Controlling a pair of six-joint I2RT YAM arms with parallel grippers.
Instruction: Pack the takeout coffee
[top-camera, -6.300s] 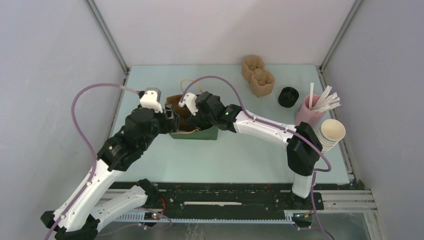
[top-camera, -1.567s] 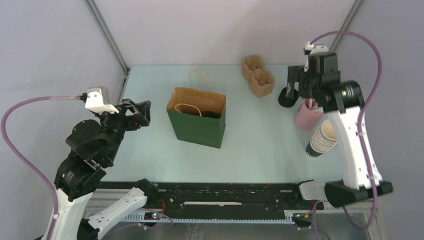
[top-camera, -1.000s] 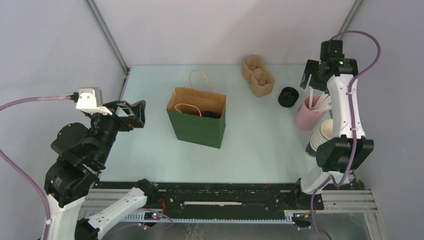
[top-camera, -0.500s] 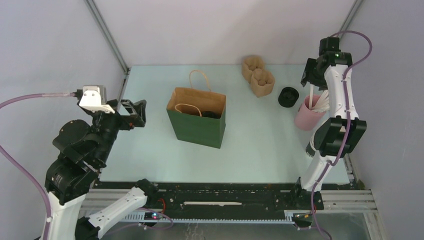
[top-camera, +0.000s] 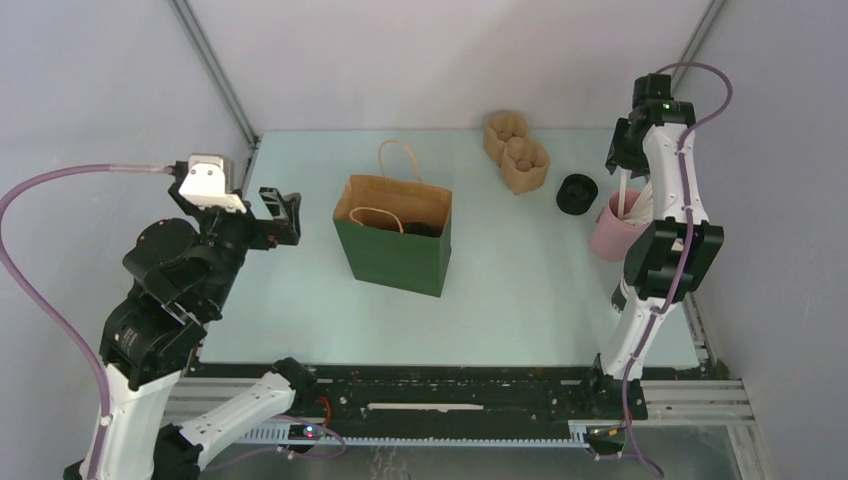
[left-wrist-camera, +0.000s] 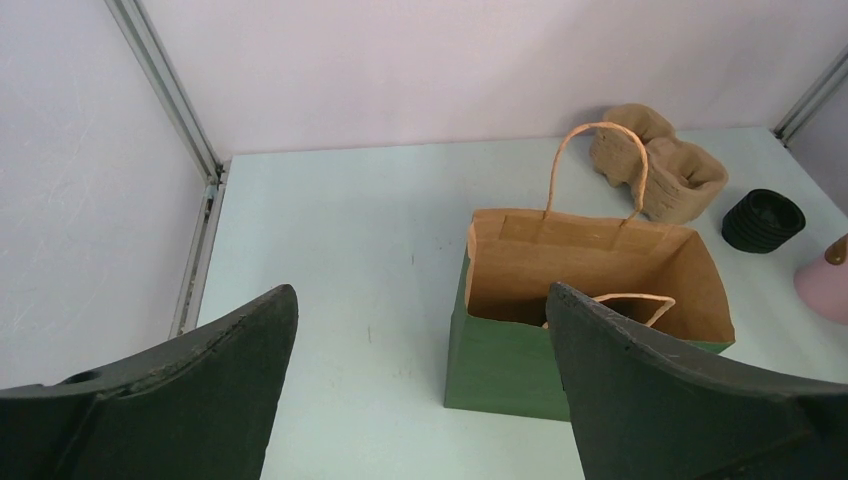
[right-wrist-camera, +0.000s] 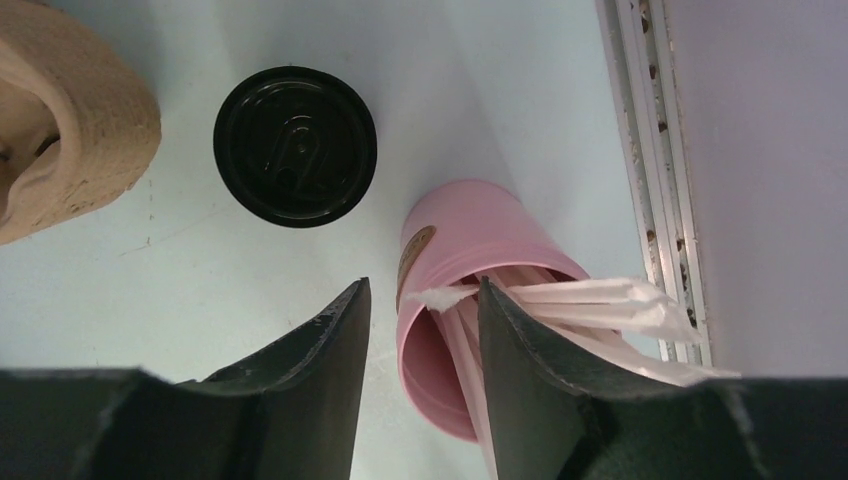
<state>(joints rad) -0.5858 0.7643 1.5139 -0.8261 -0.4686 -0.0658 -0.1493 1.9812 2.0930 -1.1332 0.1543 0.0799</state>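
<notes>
Straws (right-wrist-camera: 600, 295) next, I'd guess: your right gripper (right-wrist-camera: 422, 300) is over the pink cup (right-wrist-camera: 470, 225), jaws slightly apart round one tip. Left gripper (left-wrist-camera: 420, 295) gapes empty, off the bag (left-wrist-camera: 510, 360).

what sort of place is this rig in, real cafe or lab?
Most likely a lab robot cell dressed as a takeout coffee station, not a real cafe: plain walls in aluminium framing around a pale table, with a green paper bag, pulp cup carriers and a pink cup of straws.
</notes>
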